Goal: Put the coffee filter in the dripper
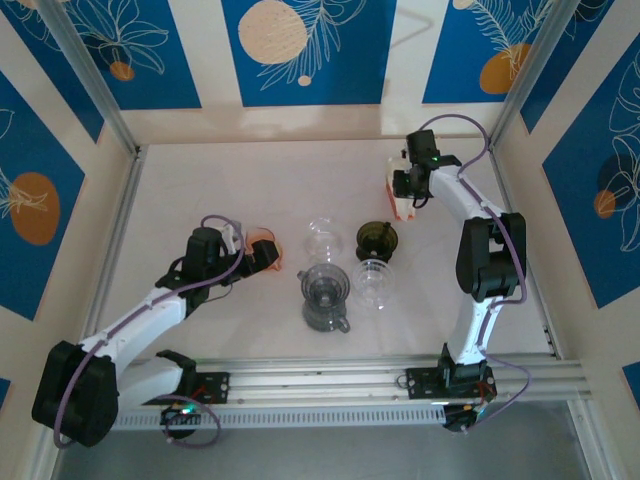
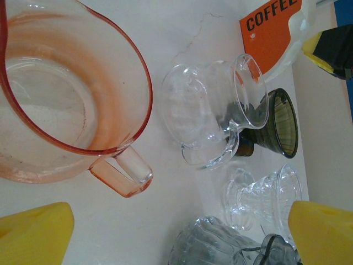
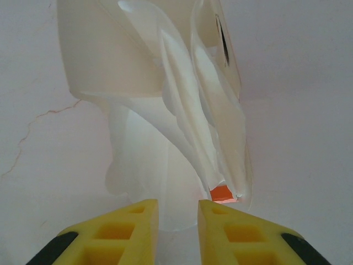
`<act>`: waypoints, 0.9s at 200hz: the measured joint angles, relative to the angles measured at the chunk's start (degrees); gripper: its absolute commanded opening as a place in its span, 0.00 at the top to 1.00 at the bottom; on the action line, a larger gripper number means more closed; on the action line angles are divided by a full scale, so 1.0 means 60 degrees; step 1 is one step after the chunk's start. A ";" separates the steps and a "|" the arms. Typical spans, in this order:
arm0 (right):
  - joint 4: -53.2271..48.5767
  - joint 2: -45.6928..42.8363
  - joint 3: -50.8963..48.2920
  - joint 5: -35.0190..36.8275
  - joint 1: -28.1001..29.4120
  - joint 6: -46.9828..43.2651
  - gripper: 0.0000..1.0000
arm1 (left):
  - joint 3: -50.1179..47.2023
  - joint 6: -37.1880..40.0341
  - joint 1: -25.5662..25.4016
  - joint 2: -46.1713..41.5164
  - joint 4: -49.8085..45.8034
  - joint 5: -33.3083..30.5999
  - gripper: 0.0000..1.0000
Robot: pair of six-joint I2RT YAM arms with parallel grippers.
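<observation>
Coffee filters (image 3: pixel 182 116), white and folded, stand in a translucent pack (image 1: pixel 399 203) with an orange face, on the far right part of the worktop (image 1: pixel 200 190). I cannot count them, and the pack's top is cut off in my right wrist view.

The pale worktop is walled on three sides, with a metal rail (image 1: pixel 330 375) along its near edge. My right arm (image 1: pixel 488 255) rises from its base and bends left over the pack, hiding part of it from above. My left arm (image 1: pixel 140 315) lies low, stretched toward the centre.

A pink pitcher (image 2: pixel 66 105) sits just ahead of the left tool (image 2: pixel 179 221), cropped at the frame's left and top. Beyond it are a clear glass server (image 2: pixel 198 110) and a grey ribbed jug (image 2: pixel 207 245), the jug cut off below. A dark dripper (image 2: pixel 281 124), half hidden behind the server, and a clear dripper (image 2: pixel 265 193) stand close together, apart from the pack.

The left tool is spread wide over bare worktop. The right tool (image 3: pixel 178 212) has its fingers a narrow slit apart at the pack's lower edge, with white paper showing in the slit; I cannot tell whether it grips anything.

Bare worktop lies far left and between the pack and the glassware.
</observation>
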 measured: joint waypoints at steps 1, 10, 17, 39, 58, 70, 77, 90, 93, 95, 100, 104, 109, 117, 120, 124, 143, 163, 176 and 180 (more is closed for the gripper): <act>0.0004 0.0004 0.0000 0.0000 0.0000 -0.0004 0.73 | 0.0000 0.0000 0.0000 0.0000 0.0004 0.0000 0.00; 0.0018 0.0004 0.0000 0.0004 0.0000 0.0000 0.73 | 0.0000 0.0004 0.0000 0.0000 0.0004 0.0000 0.00; 0.0018 0.0004 0.0000 0.0007 -0.0004 -0.0004 0.73 | 0.0000 0.0004 0.0000 0.0000 0.0004 0.0000 0.00; 0.0015 0.0047 0.0011 0.0036 -0.0007 -0.0007 0.74 | 0.0000 -0.0004 0.0000 0.0004 0.0007 0.0000 0.00; 0.0015 0.0215 0.0073 0.0069 -0.0007 -0.0011 0.76 | 0.0000 -0.0036 0.0000 0.0036 0.0025 0.0000 0.00; 0.0022 0.0331 0.0076 0.0073 -0.0007 -0.0011 0.77 | 0.0000 -0.0036 0.0000 0.0066 0.0029 0.0000 0.00; 0.0004 0.0393 0.0076 0.0076 -0.0007 -0.0015 0.78 | 0.0000 -0.0036 0.0000 0.0066 0.0029 0.0000 0.00; 0.0004 0.0452 0.0080 0.0098 -0.0007 -0.0047 0.81 | 0.0000 -0.0036 0.0000 0.0066 0.0044 0.0000 0.00; 0.0000 0.0459 0.0080 0.0102 -0.0007 -0.0055 0.81 | 0.0000 -0.0036 0.0000 0.0066 0.0040 0.0000 0.00; 0.0000 0.0463 0.0080 0.0109 -0.0007 -0.0058 0.82 | 0.0000 -0.0036 0.0000 0.0066 0.0036 0.0000 0.00; 0.0000 0.0466 0.0080 0.0117 -0.0004 -0.0084 0.82 | 0.0000 -0.0036 0.0000 0.0066 0.0036 0.0000 0.00; 0.0000 0.0466 0.0091 0.0142 0.0004 -0.0080 0.82 | 0.0000 -0.0036 0.0000 0.0066 0.0040 0.0000 0.00; 0.0000 0.0466 0.0102 0.0164 0.0004 -0.0095 0.83 | 0.0000 -0.0036 0.0000 0.0066 0.0044 0.0000 0.00; 0.0004 0.0466 0.0127 0.0208 0.0011 -0.0117 0.83 | 0.0000 -0.0044 0.0000 0.0066 0.0044 0.0000 0.00; 0.0004 0.0466 0.0142 0.0222 0.0018 -0.0120 0.83 | 0.0000 -0.0044 0.0000 0.0066 0.0044 0.0000 0.00; 0.0007 0.0466 0.0157 0.0248 0.0018 -0.0124 0.84 | 0.0000 -0.0055 0.0000 0.0066 0.0044 0.0000 0.00; 0.0007 0.0466 0.0197 0.0317 0.0029 -0.0200 0.87 | 0.0000 -0.0062 0.0000 0.0066 0.0047 0.0000 0.00; 0.0004 0.0466 0.0197 0.0353 0.0058 -0.0255 0.95 | 0.0000 -0.0062 0.0000 0.0066 0.0066 0.0000 0.00; 0.0007 0.0466 0.0197 0.0404 0.0095 -0.0291 1.00 | 0.0000 -0.0062 0.0000 0.0066 0.0069 0.0000 0.00; 0.0007 0.0466 0.0197 0.0419 0.0106 -0.0328 1.00 | 0.0000 -0.0062 0.0000 0.0066 0.0069 0.0000 0.00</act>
